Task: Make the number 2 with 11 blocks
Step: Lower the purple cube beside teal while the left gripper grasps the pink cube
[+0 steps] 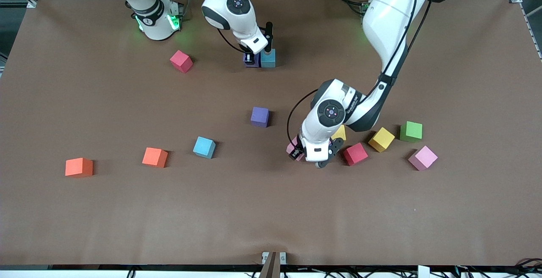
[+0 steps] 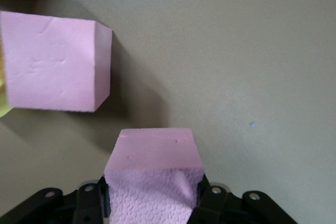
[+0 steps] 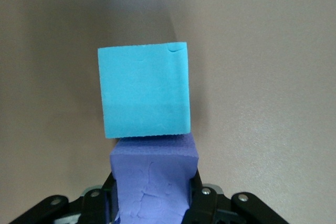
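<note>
Front view, left claw [image 1: 308, 156] gripping half-hidden pink block [image 1: 293, 147], right claw [image 1: 253, 60] clamping purple block [image 3: 153, 182].

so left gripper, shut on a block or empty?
Shut on the pink block: left gripper has a finger pressed against each side.
</note>
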`<state>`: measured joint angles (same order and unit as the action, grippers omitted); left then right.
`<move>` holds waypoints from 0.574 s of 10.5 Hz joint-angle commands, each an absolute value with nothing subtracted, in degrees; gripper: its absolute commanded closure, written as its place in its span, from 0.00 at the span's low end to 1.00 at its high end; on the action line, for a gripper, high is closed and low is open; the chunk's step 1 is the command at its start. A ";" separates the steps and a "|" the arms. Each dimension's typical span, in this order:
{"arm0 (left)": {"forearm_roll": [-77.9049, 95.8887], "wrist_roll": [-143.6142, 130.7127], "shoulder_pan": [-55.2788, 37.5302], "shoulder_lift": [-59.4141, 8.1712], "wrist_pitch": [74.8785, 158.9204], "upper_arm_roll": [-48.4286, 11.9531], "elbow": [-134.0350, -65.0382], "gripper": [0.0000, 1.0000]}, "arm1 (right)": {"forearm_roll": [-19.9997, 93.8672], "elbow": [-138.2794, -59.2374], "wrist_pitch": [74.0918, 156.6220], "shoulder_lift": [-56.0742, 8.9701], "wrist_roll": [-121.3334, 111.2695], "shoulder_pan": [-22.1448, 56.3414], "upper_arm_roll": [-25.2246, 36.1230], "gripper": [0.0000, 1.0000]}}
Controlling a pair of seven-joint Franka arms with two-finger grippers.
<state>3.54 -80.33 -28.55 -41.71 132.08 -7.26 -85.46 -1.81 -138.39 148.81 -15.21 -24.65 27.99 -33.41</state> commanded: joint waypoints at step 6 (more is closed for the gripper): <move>4.74 -83.04 -28.65 -31.75 124.89 -9.13 -92.44 0.70 | -2.37 -136.85 148.97 -16.87 -23.73 29.09 -32.96 1.00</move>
